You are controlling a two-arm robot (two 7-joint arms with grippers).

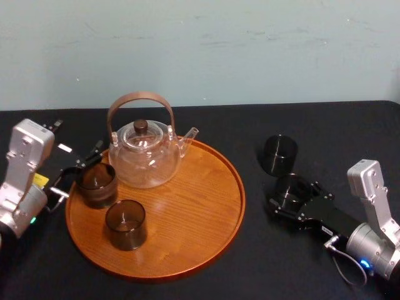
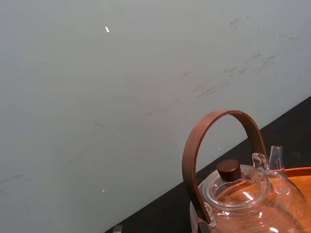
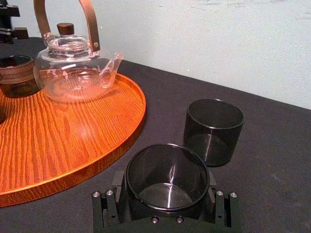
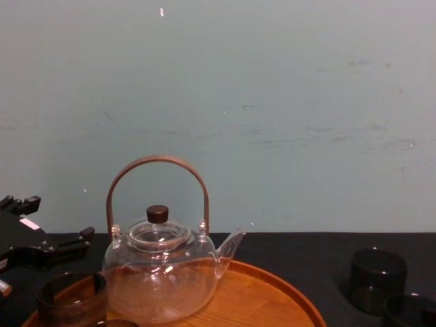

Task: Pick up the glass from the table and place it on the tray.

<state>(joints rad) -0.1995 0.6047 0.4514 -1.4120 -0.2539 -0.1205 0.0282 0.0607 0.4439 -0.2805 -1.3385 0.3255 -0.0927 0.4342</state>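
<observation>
The right gripper (image 1: pixel 291 201) reaches in from the right side of the table (image 1: pixel 312 122), well clear of the tray (image 1: pixel 206 219). Its black fingers (image 3: pixel 104 209) sit on either side of the glass (image 3: pixel 166 170), wide open, so it does not have the glass in its grip. The glass stands upright with its mouth up. I cannot tell whether its base rests on the black cloth or is raised just off it.

A second dark glass (image 1: pixel 279 154) stands on the cloth just behind it, nearer the wall, close but apart from it.

On the tray stands a clear teapot (image 1: pixel 145 156) at the back. There is a front dark glass (image 1: pixel 125 224) near the tray's front and a left dark glass (image 1: pixel 97 184) near its left edge. The left gripper (image 1: pixel 80 167) hangs over the tray's left rim, just beside that left glass, with its fingers spread and nothing between them.
</observation>
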